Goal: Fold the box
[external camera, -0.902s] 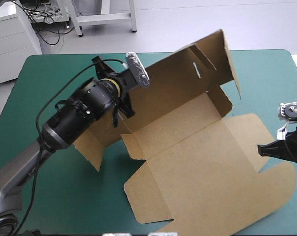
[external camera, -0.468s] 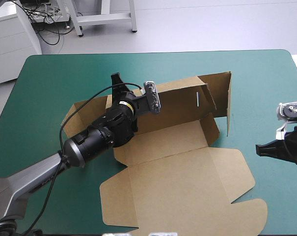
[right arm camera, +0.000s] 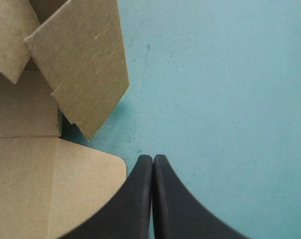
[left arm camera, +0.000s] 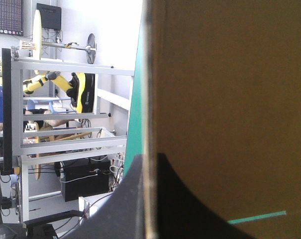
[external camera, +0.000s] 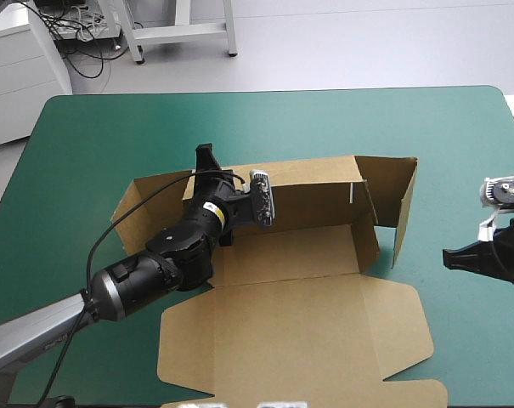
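Note:
The brown box (external camera: 307, 246) lies on the table with its base flat. Its long back wall (external camera: 307, 195) stands up, and the lid (external camera: 299, 340) is spread flat toward the near edge. A right end flap (external camera: 405, 200) stands bent forward. My left gripper (external camera: 206, 170) is shut on the back wall's top edge near its left end. In the left wrist view the board's edge (left arm camera: 148, 74) runs up from between the black fingers of that gripper (left arm camera: 149, 158). My right gripper (external camera: 450, 255) is shut and holds nothing, above the table right of the box. In its own view the gripper (right arm camera: 152, 158) points past the end flap (right arm camera: 80, 64).
The box takes up the middle and front of the teal-green cover (external camera: 87, 144), and its lid's rounded corner (right arm camera: 105, 164) lies just beside my right fingers. My right arm sits close to the table's right edge.
Earlier the box hung tilted above the table in my left gripper. It has come down and toward the front, and now rests flat with the back wall upright. The right arm stayed still.

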Tool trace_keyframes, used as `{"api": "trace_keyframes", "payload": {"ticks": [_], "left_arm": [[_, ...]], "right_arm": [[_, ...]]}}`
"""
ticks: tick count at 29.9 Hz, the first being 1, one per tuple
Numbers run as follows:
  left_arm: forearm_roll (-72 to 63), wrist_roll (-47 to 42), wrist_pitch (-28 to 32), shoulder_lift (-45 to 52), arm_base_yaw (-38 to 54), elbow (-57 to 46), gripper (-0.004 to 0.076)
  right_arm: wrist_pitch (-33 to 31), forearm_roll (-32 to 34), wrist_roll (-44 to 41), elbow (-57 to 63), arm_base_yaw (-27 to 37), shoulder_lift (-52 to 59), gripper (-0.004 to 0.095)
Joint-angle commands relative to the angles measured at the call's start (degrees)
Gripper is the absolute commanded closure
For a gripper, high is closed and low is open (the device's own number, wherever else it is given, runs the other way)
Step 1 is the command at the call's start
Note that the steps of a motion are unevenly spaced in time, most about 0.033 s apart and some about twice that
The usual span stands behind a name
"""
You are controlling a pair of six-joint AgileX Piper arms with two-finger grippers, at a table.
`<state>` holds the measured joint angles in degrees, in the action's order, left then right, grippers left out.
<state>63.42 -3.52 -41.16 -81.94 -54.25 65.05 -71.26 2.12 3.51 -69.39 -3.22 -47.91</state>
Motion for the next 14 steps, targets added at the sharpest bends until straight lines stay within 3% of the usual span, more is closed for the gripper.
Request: {"api": "trace_keyframes", "payload": {"ticks": [1,14], "left_arm": [[4.3,-1.3,1.5,3.1,-0.3,-1.4,0.0756],[2.7,-5.8,4.8,3.4,-0.3,-6.1,0.0756]], "right_arm": [[-0.1,0.1,-0.1,-1.9,0.4,0.3,0.0931],[0.9,-2.1,1.4,-2.2,0.4,0.2,0.0928]]}}
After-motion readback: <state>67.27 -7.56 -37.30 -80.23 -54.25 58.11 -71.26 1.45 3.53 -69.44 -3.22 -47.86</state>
